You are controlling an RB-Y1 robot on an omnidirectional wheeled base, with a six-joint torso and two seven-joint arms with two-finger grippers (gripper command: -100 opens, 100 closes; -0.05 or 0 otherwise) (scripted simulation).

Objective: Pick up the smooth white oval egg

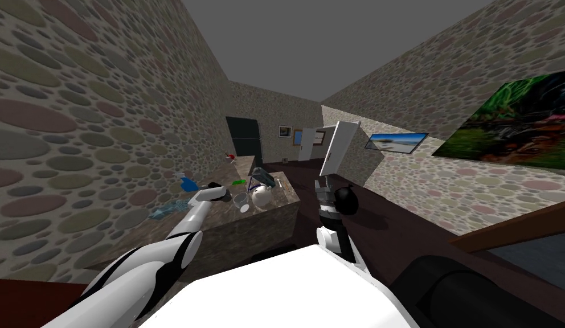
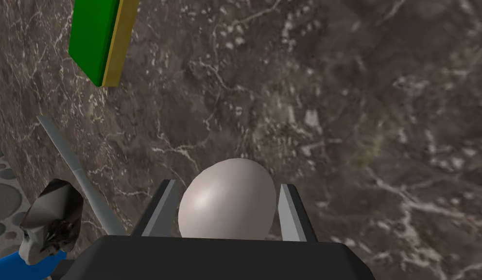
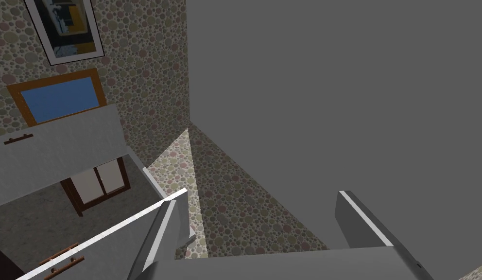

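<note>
The egg [image 2: 228, 199], clenched in the left gripper [image 2: 227, 187], could slip off its thin blades when lifted; the right gripper [image 3: 257, 198] hangs released.

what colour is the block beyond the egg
Green block with a mustard edge, beyond the egg; left wrist view.

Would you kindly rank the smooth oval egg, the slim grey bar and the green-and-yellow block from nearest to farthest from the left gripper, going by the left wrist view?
1. The smooth off-white oval egg, between the jaws of the left gripper.
2. The slim grey flat bar, on the brown marbled counter beside the gripper.
3. The green block with a yellow side, farthest, beyond the bar.
</note>
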